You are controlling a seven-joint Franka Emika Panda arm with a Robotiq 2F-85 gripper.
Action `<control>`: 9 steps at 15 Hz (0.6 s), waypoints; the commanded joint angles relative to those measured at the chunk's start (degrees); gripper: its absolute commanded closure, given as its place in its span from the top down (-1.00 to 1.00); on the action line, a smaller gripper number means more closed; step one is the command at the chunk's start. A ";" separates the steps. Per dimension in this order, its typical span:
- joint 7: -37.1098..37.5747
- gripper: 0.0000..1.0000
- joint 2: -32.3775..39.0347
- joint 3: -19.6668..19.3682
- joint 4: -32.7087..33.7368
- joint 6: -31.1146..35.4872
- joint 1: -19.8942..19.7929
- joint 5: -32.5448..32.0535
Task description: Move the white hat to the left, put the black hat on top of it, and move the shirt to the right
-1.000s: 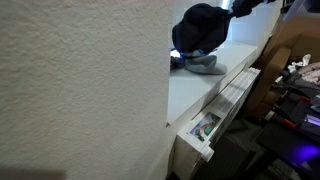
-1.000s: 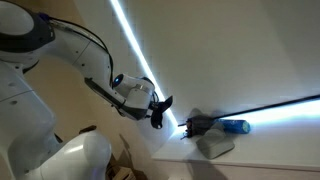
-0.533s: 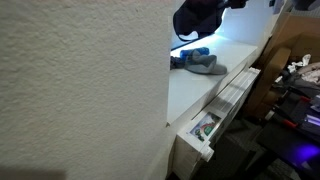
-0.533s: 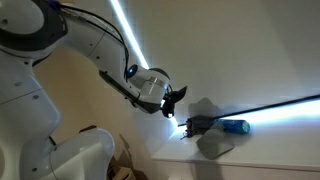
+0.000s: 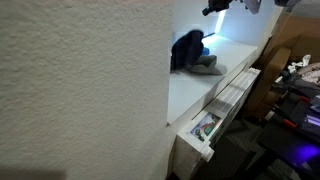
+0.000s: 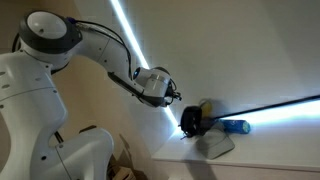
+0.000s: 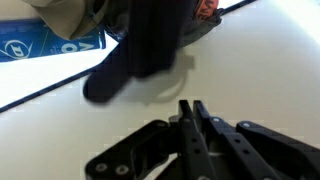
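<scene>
The black hat [image 5: 187,50] is falling towards the white table, just above the white hat [image 5: 209,66], which looks grey in shadow. In both exterior views my gripper [image 5: 218,8] is above and apart from them. In an exterior view the black hat [image 6: 190,121] is just off my gripper [image 6: 176,94], with the white hat [image 6: 215,146] in front of it. In the wrist view my gripper [image 7: 190,108] has its fingers together with nothing between them, and the black hat [image 7: 150,45] is beyond them. A bright blue can [image 7: 50,46] with white print lies beside it.
The blue can [image 6: 236,127] lies right of the black hat. A textured wall [image 5: 80,90] blocks half of an exterior view. The table's front edge [image 5: 230,92] has a rail, with cardboard boxes [image 5: 290,50] and clutter beyond. A beige object [image 7: 70,15] lies at the wrist view's top.
The black hat hung from my gripper and was lifted. Now it has left the gripper and is dropping towards the table by the white hat, with the gripper moved sideways and empty.
</scene>
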 commanded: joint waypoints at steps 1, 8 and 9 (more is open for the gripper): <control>0.00 -0.80 0.32 -0.10 0.13 0.00 0.02 0.01; -0.02 -0.80 0.30 -0.73 0.20 0.00 0.02 0.00; -0.02 -0.30 0.30 -0.73 0.20 0.00 0.02 0.00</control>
